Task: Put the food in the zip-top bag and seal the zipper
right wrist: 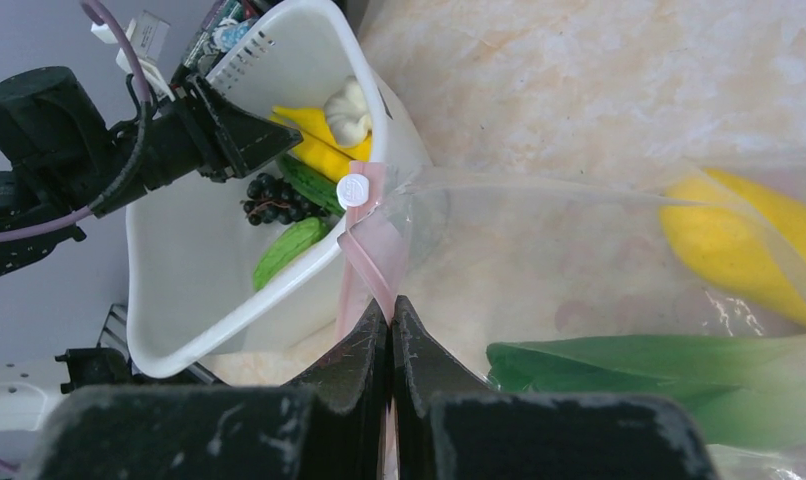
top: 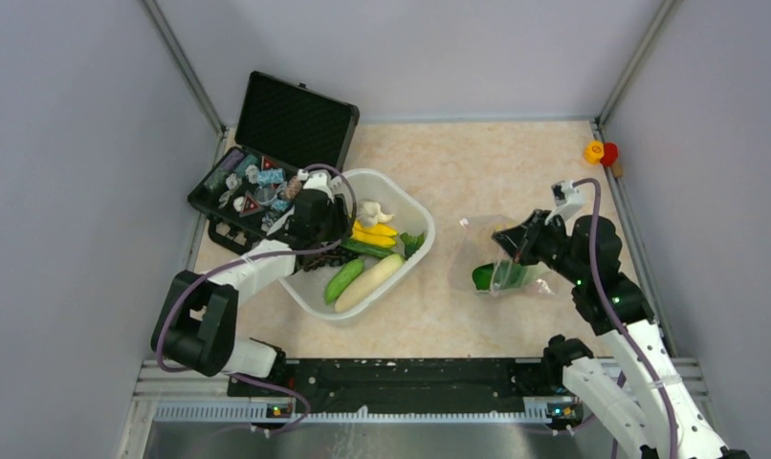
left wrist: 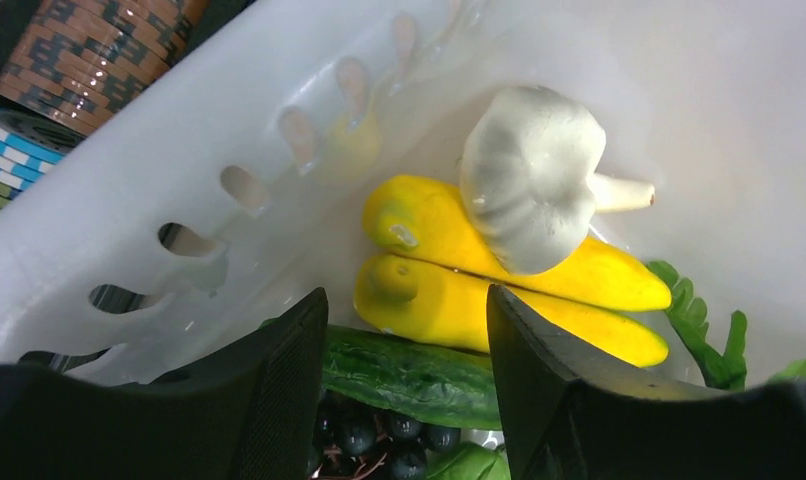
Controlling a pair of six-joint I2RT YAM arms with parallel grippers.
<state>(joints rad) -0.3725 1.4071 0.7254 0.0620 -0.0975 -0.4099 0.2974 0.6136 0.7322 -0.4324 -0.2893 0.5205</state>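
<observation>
My left gripper (left wrist: pixel 407 330) is open and empty, low inside the white tub (top: pixel 410 253). Between its fingers lie a dark green cucumber (left wrist: pixel 409 375) and dark grapes (left wrist: pixel 379 438). Just beyond are two yellow peppers (left wrist: pixel 499 290) and a white ribbed bulb (left wrist: pixel 529 175). A light green cucumber (top: pixel 343 280) and a white radish (top: pixel 369 282) lie at the tub's near side. My right gripper (right wrist: pixel 390 305) is shut on the zipper (right wrist: pixel 374 250) of the clear bag (top: pixel 504 275), below the white slider tab (right wrist: pixel 355 189). The bag holds green bok choy leaves (right wrist: pixel 659 370) and a yellow pepper (right wrist: pixel 739 240).
An open black case (top: pixel 267 172) of small trinkets stands behind the tub at the back left. A red and yellow object (top: pixel 600 151) sits at the back right corner. Grey walls close in three sides of the beige table (top: pixel 477 172).
</observation>
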